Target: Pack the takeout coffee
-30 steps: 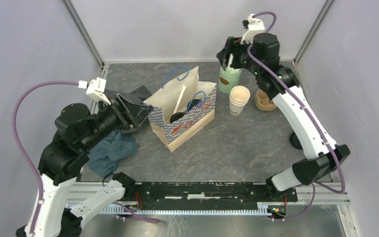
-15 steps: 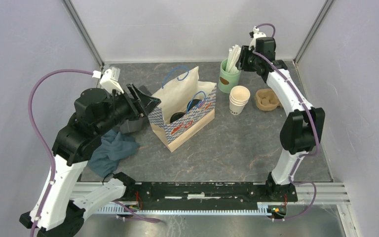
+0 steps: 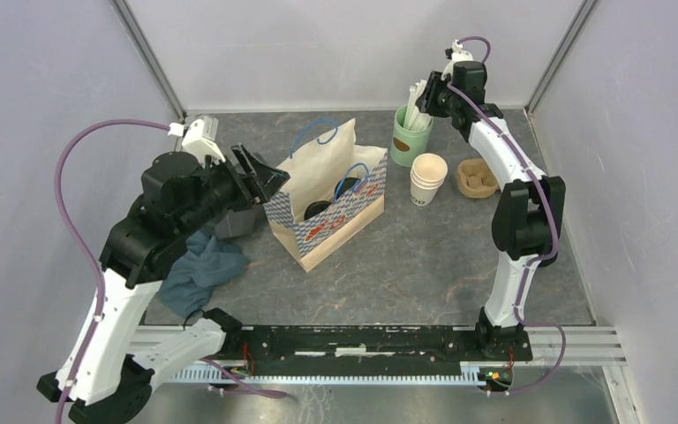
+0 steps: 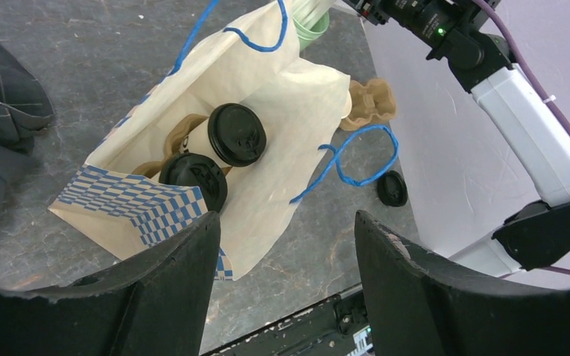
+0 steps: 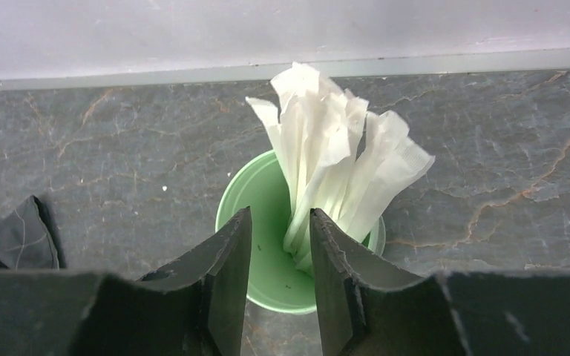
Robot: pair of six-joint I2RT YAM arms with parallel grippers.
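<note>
Top external view showed the grey stone-patterned table (image 3: 424, 265) with a paper bag (image 3: 335, 212) standing open near its middle, blue-checked above a plain tan base and with blue cord handles. The left gripper (image 3: 260, 177) hung just beside the bag's left rim. In the left wrist view, that gripper (image 4: 286, 222) had its jaws spread wide with nothing between them, looking down into the bag's mouth. Two lidded cups sat upright inside the bag, one (image 4: 236, 133) behind the other (image 4: 193, 178), touching, only their black lids and a little white wall showing.

At the back of the table, the right gripper (image 3: 431, 93) was poised above the green cup (image 3: 409, 141) at the tops of the white straws (image 3: 418, 99). The right wrist view had the gripper (image 5: 280, 216) with its jaws narrowly apart over the cup's mouth; the straws (image 5: 326, 148) rose past the right-hand finger, and whether any straw was pinched could not be told.

A stack of white cups (image 3: 428, 177) without lids stood just in front of the green cup. A loose black lid (image 4: 392, 188) lay flat on the table beyond the bag.
</note>
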